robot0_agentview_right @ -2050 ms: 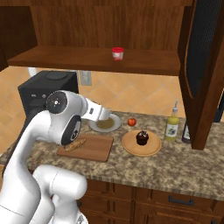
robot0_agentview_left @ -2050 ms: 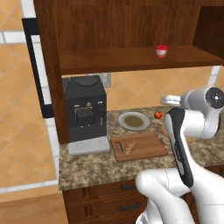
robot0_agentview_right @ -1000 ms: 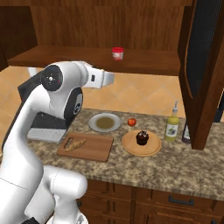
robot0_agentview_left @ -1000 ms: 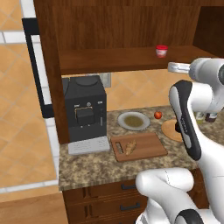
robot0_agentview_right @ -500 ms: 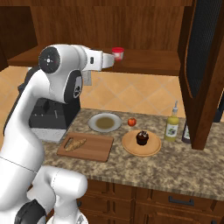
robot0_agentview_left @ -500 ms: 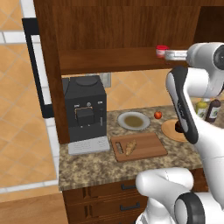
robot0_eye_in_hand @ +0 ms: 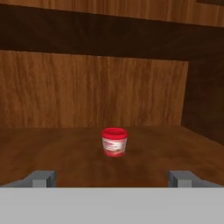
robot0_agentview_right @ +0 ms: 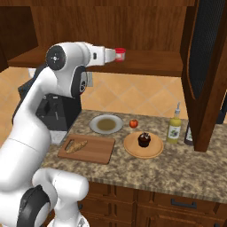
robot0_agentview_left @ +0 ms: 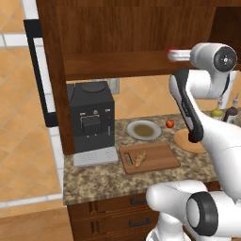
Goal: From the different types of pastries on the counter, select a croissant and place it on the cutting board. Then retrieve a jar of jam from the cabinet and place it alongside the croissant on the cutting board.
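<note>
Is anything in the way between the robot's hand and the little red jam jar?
Nothing visible. The open gripper faces the jar straight on, with only bare shelf between them.

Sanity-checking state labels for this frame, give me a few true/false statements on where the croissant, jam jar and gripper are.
1. The croissant lies on the cutting board. True.
2. The jar of jam is on the cutting board beside the croissant. False: it stands on the shelf of the cabinet.
3. The gripper is open, with the jar ahead of it and between its fingertips' line. True.
4. The gripper has already closed on the jar. False: its fingertips are spread wide and the jar sits clear of them.
5. The dark brown pastry sits on the granite counter itself. False: it is on the round tan plate.
</note>
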You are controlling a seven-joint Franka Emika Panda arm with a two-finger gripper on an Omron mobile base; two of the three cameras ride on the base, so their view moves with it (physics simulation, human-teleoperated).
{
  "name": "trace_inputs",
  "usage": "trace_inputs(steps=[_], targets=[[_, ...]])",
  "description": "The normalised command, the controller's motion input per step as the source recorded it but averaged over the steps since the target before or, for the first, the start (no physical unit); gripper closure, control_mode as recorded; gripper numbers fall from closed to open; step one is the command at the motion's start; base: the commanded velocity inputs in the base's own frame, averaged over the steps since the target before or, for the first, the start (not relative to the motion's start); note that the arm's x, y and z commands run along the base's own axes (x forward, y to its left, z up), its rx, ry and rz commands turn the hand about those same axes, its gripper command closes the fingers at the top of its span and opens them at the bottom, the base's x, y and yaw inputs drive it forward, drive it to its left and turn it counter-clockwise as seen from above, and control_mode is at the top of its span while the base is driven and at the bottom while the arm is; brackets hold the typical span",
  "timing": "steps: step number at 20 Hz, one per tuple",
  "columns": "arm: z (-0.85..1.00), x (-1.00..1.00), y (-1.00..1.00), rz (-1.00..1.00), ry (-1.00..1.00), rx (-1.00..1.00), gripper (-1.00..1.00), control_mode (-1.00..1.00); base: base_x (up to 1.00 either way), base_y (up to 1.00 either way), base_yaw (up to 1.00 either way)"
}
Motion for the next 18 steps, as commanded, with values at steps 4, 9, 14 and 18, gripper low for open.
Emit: trace_inputs(steps=[4, 9, 14, 18], targets=[[-0.34, 0.54, -0.11, 0.02, -0.13, 0.0, -1.0, -1.0, 0.0, 0.0, 0.0], [-0.18, 0.45, 0.0, 0.01, -0.04, 0.0, -1.0, -1.0, 0.0, 0.0, 0.0], [-0.12, 0.2, -0.05, 0.01, -0.02, 0.0, -1.0, -1.0, 0.0, 0.0, 0.0], [0.0, 0.21, -0.27, 0.0, 0.01, 0.0, -1.0, -1.0, 0.0, 0.0, 0.0]])
